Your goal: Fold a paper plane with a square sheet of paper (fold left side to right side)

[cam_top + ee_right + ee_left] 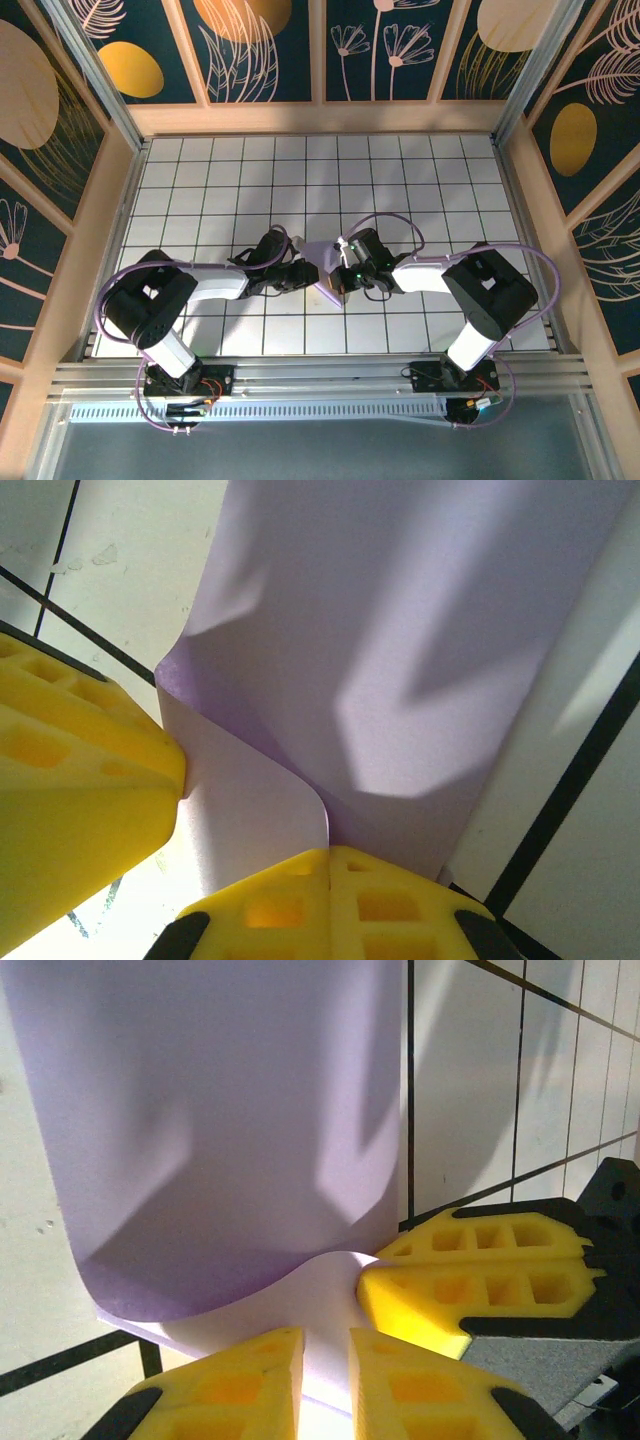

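Centre of counter (400,180): right pincer (330,865) clamps lavender paper sheet (328,272); left pincer (325,1360) slightly agape round its curl. Match edges b4 creasing.

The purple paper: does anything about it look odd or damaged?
No tears. The square sheet of paper arches over itself in a soft roll, uncreased and slightly buckled, its edge pinched in the right gripper.

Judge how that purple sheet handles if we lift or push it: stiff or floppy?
Probably floppy: the sheet curls over in a soft bend rather than a crease. Likely very light, since the right gripper holds it by one pinched edge. A push would likely buckle it, not slide it: shallow dents show in it.
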